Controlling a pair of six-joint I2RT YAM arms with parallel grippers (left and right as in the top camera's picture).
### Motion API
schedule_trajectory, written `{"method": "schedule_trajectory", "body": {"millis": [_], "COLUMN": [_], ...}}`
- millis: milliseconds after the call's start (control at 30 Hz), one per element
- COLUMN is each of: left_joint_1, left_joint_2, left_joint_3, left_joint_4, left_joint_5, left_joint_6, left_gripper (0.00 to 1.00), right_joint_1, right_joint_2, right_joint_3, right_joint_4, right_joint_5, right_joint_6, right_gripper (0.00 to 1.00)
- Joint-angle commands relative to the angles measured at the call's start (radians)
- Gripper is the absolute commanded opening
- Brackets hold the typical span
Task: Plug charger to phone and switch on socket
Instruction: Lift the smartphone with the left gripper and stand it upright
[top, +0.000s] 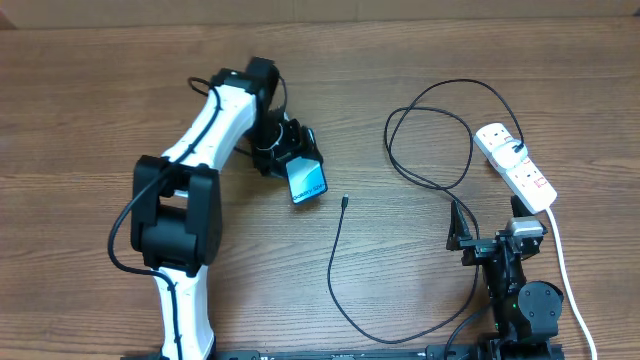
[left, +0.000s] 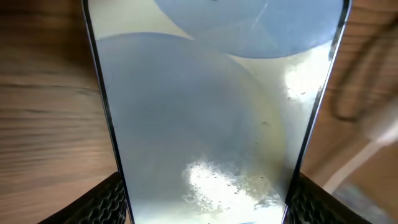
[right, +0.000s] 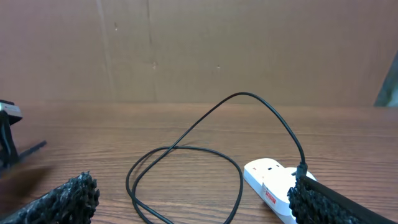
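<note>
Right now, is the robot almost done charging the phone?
Not yet. Done: one end of the charger looks plugged into the socket. In hand: the left gripper holds the phone. Left to do: the plug tip lies loose on the table, apart from the phone, and the right gripper is open and empty. Whether the socket is switched on is too small to tell.

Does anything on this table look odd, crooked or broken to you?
Nothing looks broken or spilled. The small blue-screened phone is held tilted in the left tool, and the plug tip of the thin black charger cable lies loose on the wooden table, apart from the phone.
</note>
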Motion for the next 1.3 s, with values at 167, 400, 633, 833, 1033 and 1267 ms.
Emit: {"method": "schedule_trajectory", "body": {"millis": [167, 400, 633, 833, 1033, 1267], "left_joint_1": [0.094, 0.15, 0.179, 0.179, 0.179, 0.183], "left_joint_2": [-0.006, -0.006, -0.006, -0.006, -0.006, -0.006], "left_joint_3": [0.03, 0.03, 0.03, 0.03, 0.03, 0.03], "left_joint_4": [-0.004, -0.002, 0.001, 0.002, 0.022, 0.031], "left_joint_5": [0.424, 0.675, 0.841, 0.919, 1.031, 1.038], "left_joint_6": [-0.002, -0.002, 0.001, 0.002, 0.001, -0.011], "left_gripper": [0.65, 0.65, 0.64, 0.64, 0.63, 0.62], "right_joint_1": [0.004, 0.004, 0.004, 0.004, 0.004, 0.004], "right_joint_2": [-0.009, -0.009, -0.009, -0.009, -0.009, -0.009], "right_joint_3": [-0.01, -0.01, -0.01, -0.01, -0.01, -0.01], "right_joint_4": [0.006, 0.006, 0.006, 0.006, 0.006, 0.006], "right_joint_5": [0.005, 0.006, 0.006, 0.006, 0.006, 0.006], "right_joint_6": [-0.004, -0.003, -0.004, -0.004, -0.004, -0.004], "right_gripper": [1.0, 1.0, 1.0, 1.0, 1.0, 1.0]}}
